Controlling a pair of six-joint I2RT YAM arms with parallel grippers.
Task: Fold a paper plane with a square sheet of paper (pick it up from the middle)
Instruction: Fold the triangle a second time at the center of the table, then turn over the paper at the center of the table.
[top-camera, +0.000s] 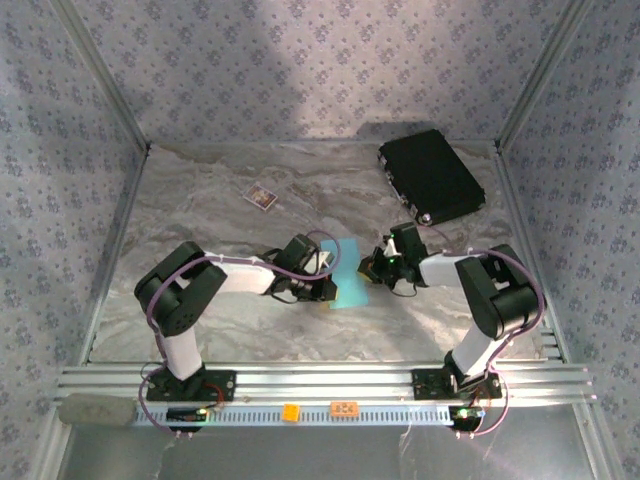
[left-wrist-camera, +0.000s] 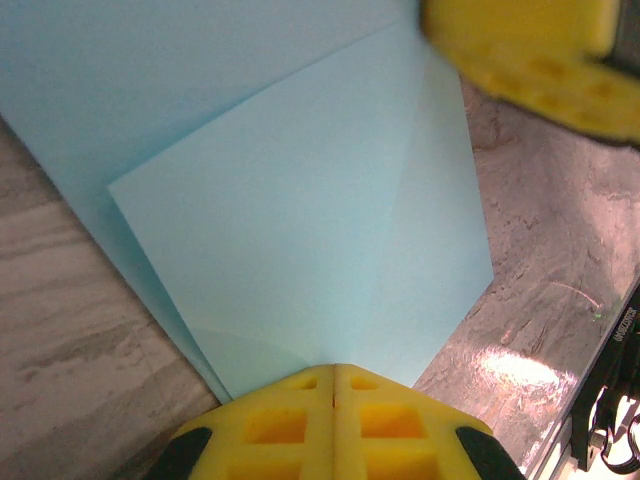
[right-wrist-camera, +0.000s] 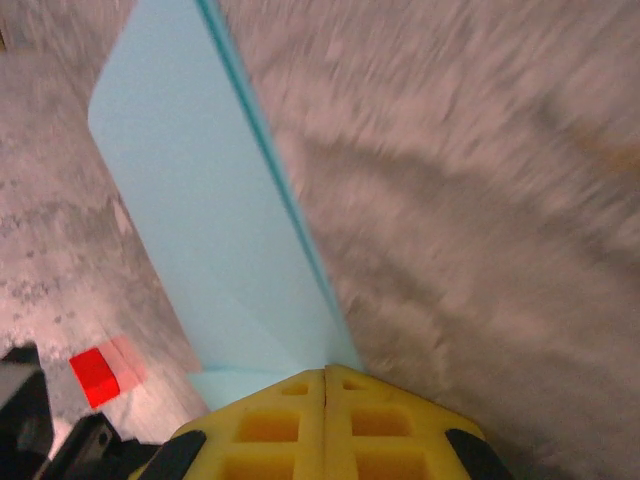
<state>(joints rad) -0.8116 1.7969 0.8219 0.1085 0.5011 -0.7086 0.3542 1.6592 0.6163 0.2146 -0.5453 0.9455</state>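
Table (top-camera: 200, 300) from above. The paper (top-camera: 350, 275) is at centre, between the left gripper (top-camera: 328, 268) on its left and the right gripper (top-camera: 370, 264) on its right, each meeting an edge of it. The case (top-camera: 432, 176) sits in the far right corner, behind the right gripper. The card (top-camera: 262, 196) lies at far left of centre, behind the left arm, well apart from the case.

paper (top-camera: 349, 272): plain light blue | table (top-camera: 230, 190): grey-white marble veining | walls (top-camera: 300, 60): pale lilac, small flower print | far-right case (top-camera: 431, 177): black | far-left card (top-camera: 262, 196): dark, pale border | left gripper (left-wrist-camera: 334, 372), right gripper (right-wrist-camera: 326, 374): yellow
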